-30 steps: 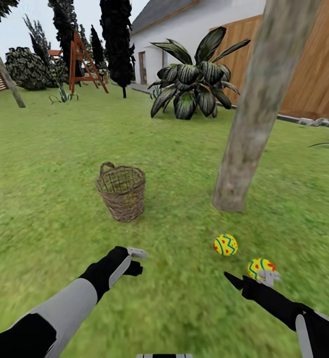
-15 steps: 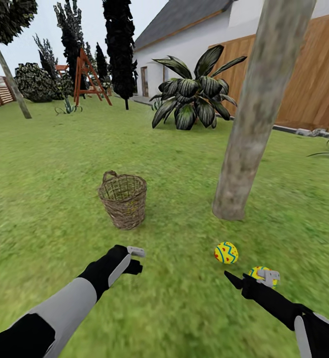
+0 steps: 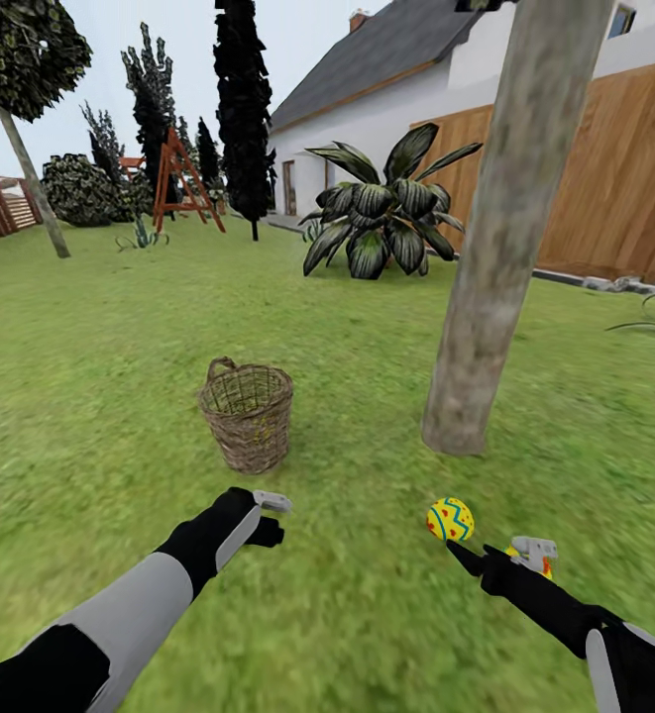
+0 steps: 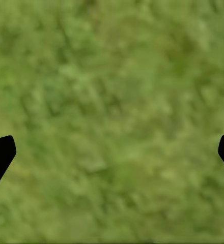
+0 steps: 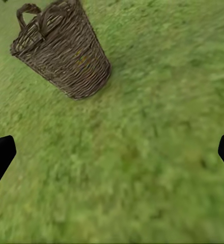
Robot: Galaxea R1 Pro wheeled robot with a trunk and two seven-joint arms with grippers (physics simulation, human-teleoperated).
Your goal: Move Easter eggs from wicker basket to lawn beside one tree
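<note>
The wicker basket stands upright on the lawn, left of the pale tree trunk; it also appears in the right wrist view, and a yellow egg shows through its weave. One yellow Easter egg lies on the grass in front of the trunk. A second egg peeks out from behind my right gripper, which is open and empty. My left gripper hovers open over bare grass, below the basket in the head view. The third egg is in the basket.
A big dark-leaved plant grows behind the trunk, before a wooden fence and a white house. Dark conifers, a red ladder frame and a leaning tree stand far back left.
The whole view has shifted: basket, trunk and eggs sit lower in the picture, showing more sky and house. The second egg is now mostly hidden behind my right gripper. Both arms look unmoved.
</note>
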